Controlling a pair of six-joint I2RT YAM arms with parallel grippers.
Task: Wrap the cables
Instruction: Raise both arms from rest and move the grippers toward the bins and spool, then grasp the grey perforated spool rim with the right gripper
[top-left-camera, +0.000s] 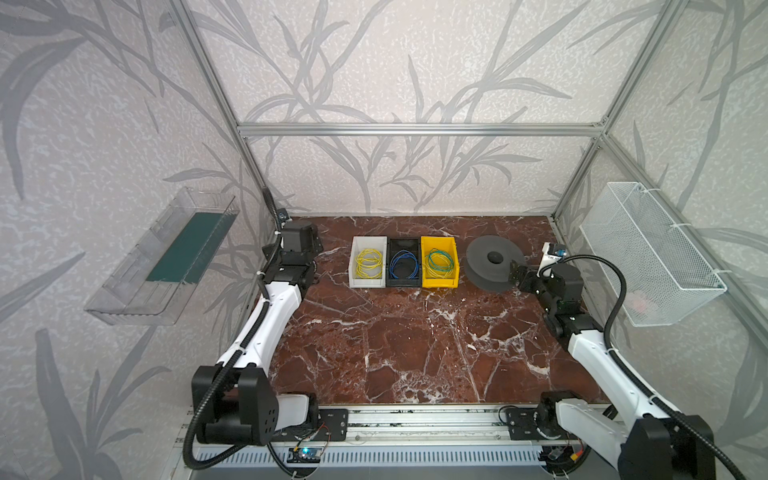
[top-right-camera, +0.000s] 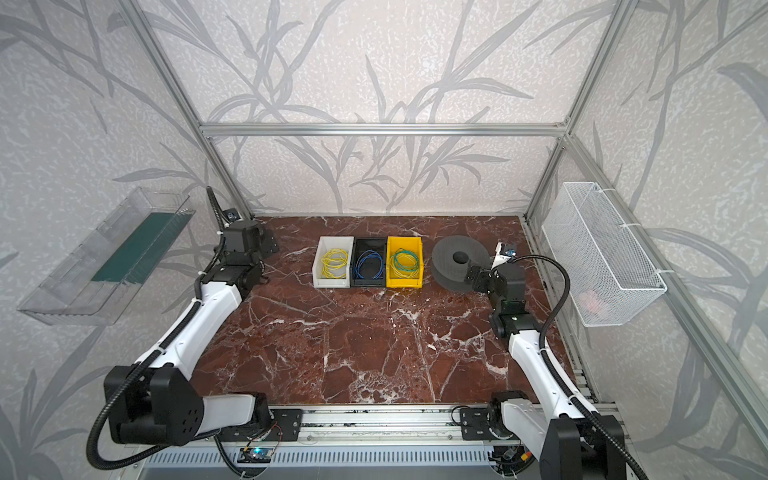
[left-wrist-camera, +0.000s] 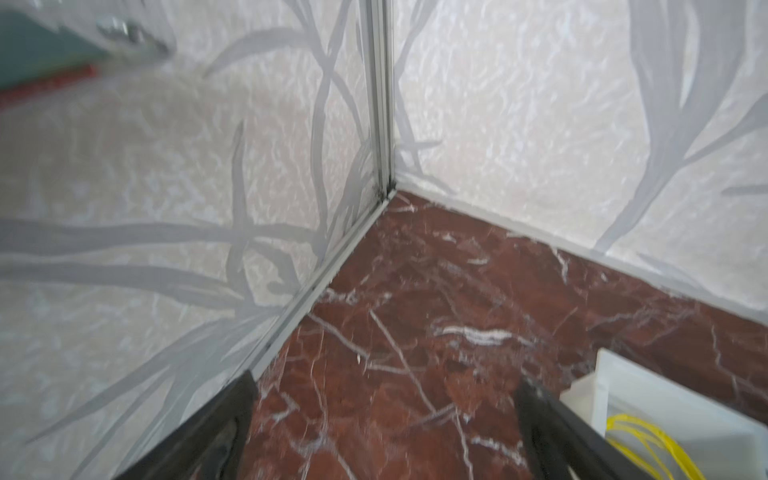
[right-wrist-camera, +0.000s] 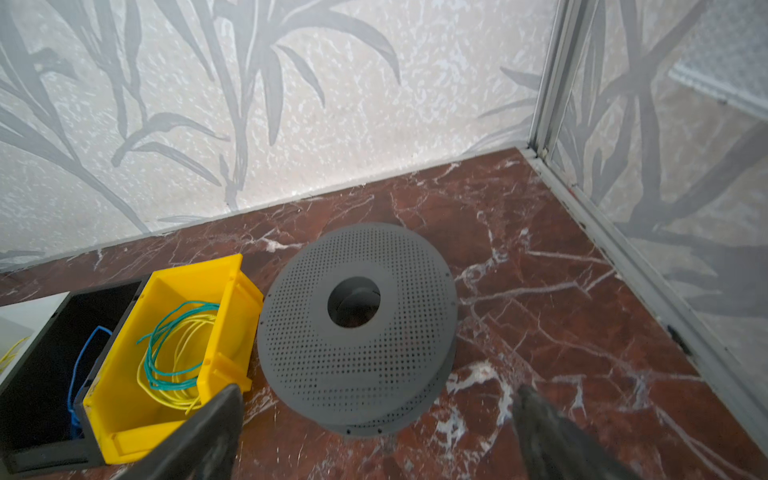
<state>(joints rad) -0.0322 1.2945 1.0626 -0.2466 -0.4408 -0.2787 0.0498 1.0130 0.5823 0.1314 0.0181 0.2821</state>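
Basically nothing is getting wrapped yet: the teal wire (right-wrist-camera: 150, 357) is lying coiled in the yellow bin (right-wrist-camera: 124, 432) beside the grey spool (right-wrist-camera: 357, 361), with the right gripper (right-wrist-camera: 378, 392) hovering wide-open by the spool and the left gripper (left-wrist-camera: 386, 380) sitting empty, jaws apart.

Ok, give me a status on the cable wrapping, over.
Left gripper: jaws open, empty, beside white bin. Right gripper: jaws open, empty, facing grey spool. Teal wire coiled in yellow bin, untouched. Yellow wire shares that bin.

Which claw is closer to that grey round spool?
Right. The right gripper is by the grey spool; the left gripper is beyond the white bin, near the corner.
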